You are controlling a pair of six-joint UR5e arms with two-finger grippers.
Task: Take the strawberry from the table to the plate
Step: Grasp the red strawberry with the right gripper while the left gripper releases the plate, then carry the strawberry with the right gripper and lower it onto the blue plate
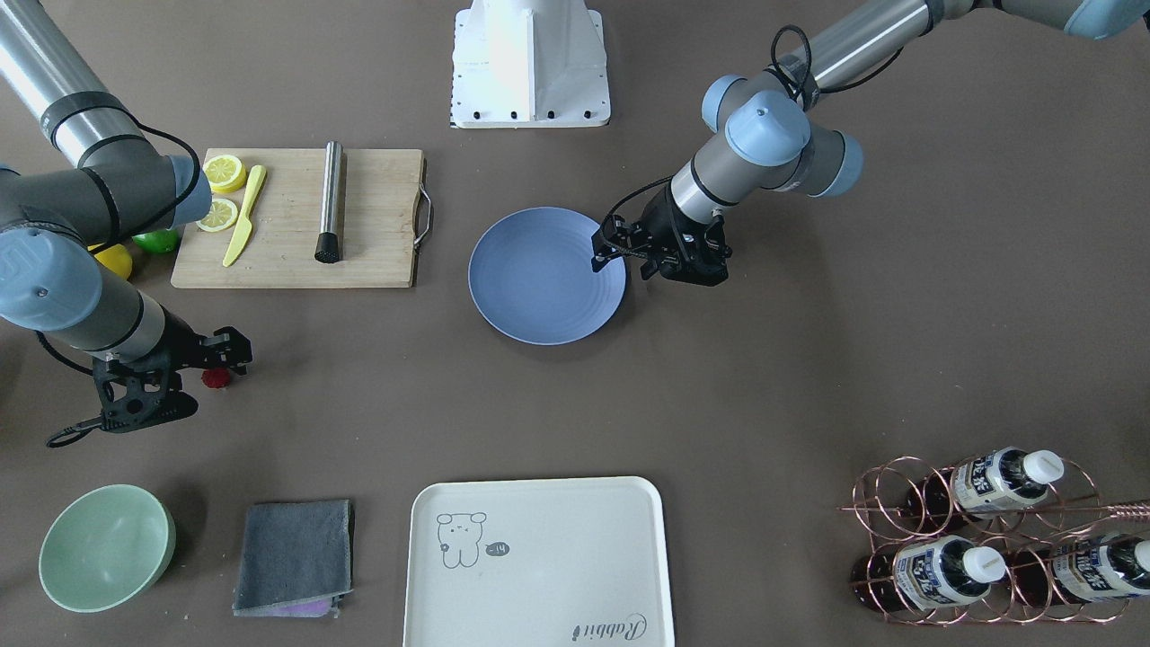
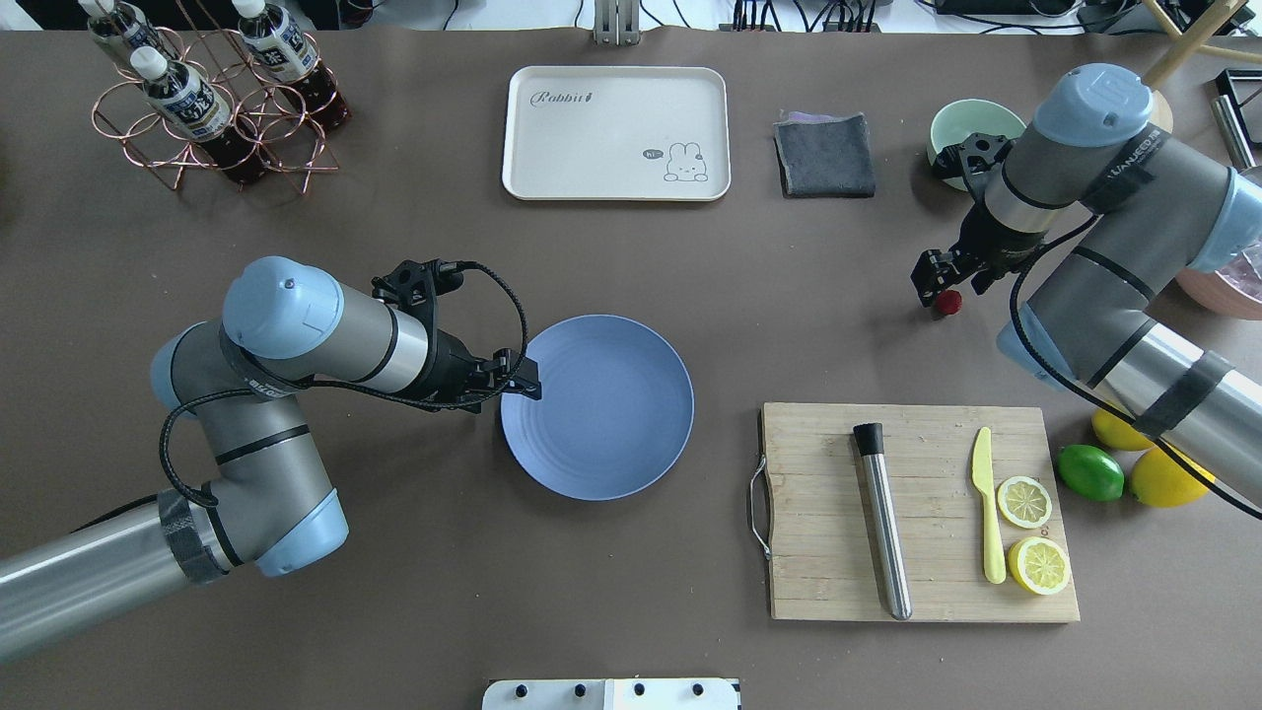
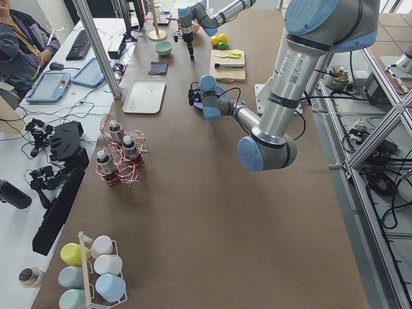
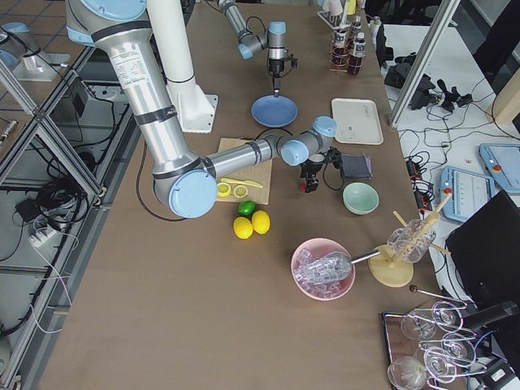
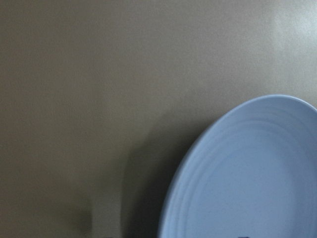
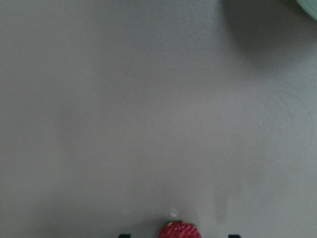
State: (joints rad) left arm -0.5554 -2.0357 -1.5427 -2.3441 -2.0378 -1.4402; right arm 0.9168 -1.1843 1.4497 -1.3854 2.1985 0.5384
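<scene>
Overhead exterior, right tool (image 2: 946, 289) spread, straddling strawberry (image 2: 948, 302)

We see soft, even light falling from overhead onto the matte surface (image 1: 809, 377), with no hard glare. The left arm (image 2: 325, 340) casts only a faint, blurred-edged shadow. The front-facing and overhead views are sharp and well exposed. Both side views carry wide-lens stretch, and the frame post (image 3: 97, 48) leans steeply. The left wrist view is dim and soft. There the plate (image 5: 247, 173) lacks a crisp rim, a dark shadow pools at its left, and a pale patch glows at upper right. The right wrist view is grainy, with the strawberry (image 6: 179, 231) cut by the bottom edge and shadow darkening the corner beneath the bowl (image 6: 311, 6).
</scene>
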